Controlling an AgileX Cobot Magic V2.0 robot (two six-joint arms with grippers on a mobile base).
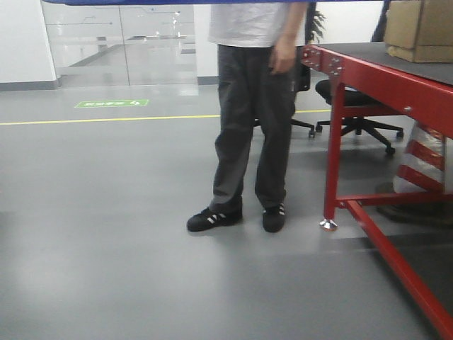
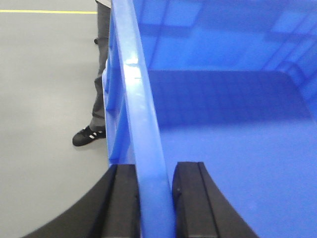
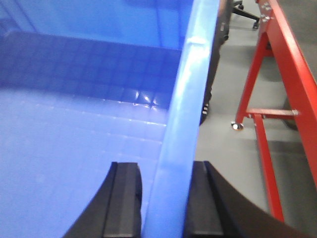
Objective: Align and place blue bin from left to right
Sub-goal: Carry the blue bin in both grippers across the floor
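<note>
1. At the left wrist, the left gripper (image 2: 155, 196) is clamped on the rim of one side wall of the blue bin (image 2: 223, 124). One black finger is outside the wall and one inside, both pressed to it.
2. At the right wrist, the right gripper (image 3: 163, 198) is clamped the same way on the opposite wall's rim.
3. Bin location: held between the two grippers, above the grey floor (image 1: 106, 248).
4. The front view shows only a thin blue strip of the bin along its top edge. It also shows a person (image 1: 248, 106) standing beside a red-framed table (image 1: 368, 92), a cardboard box (image 1: 421, 28) on the table, and an office chair (image 1: 354, 113) behind.
5. The left wrist view alone shows the bin's ribbed outer wall.
6. Both wrist views show the smooth bin bottom. The right one also shows the red table leg.
</note>
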